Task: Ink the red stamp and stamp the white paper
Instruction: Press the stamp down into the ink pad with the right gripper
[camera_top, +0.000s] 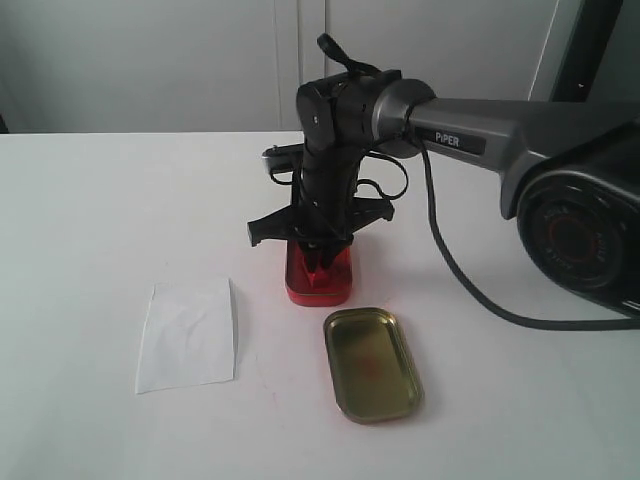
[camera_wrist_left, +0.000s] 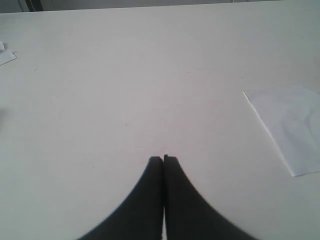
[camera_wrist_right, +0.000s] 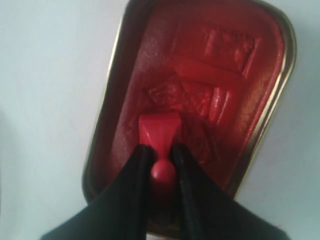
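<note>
My right gripper (camera_wrist_right: 161, 150) is shut on the red stamp (camera_wrist_right: 159, 131), its two black fingers clamping the rounded knob. The stamp's square base sits down in the red ink of the open ink tin (camera_wrist_right: 200, 85), whose surface shows several pressed marks. In the exterior view the right gripper (camera_top: 320, 245) points straight down into the red tin (camera_top: 319, 277), and the stamp shows between and below the fingertips there. The white paper (camera_top: 187, 334) lies flat to the tin's left, also seen as the white paper (camera_wrist_left: 292, 125) beside my left gripper (camera_wrist_left: 163, 159), which is shut on nothing over bare table.
The gold tin lid (camera_top: 372, 362) lies open side up in front of the ink tin, to its right. The right arm's black cable (camera_top: 470, 280) trails over the table on the right. A scrap of paper (camera_wrist_left: 6, 54) lies far off in the left wrist view.
</note>
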